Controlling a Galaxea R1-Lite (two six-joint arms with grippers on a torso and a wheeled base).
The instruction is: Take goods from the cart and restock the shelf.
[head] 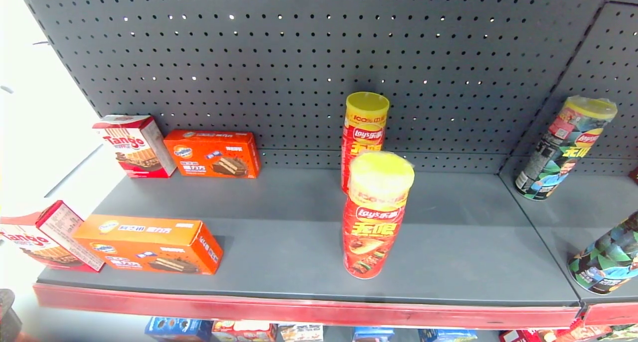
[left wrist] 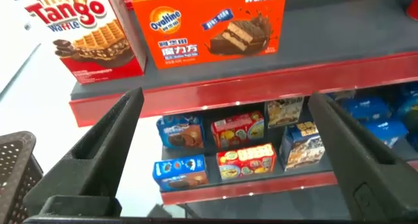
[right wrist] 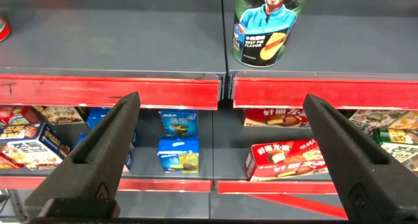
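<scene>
The grey metal shelf [head: 279, 242] with a red front lip carries two flat orange cardboard boxes [head: 149, 245] and two red-and-white wafer boxes [head: 42, 237] at its left end, and two upright red crisp tubes with yellow lids [head: 375, 217] at its middle. Below its lip the wrist views add a lower shelf [left wrist: 261, 187] of small blue and red packs [left wrist: 243, 162]. The left tool [left wrist: 222, 165] hangs before the grey shelf's left end, the right tool [right wrist: 219, 159] before a dark green tube [right wrist: 268, 21] just past its right end, both with fingers wide apart.
</scene>
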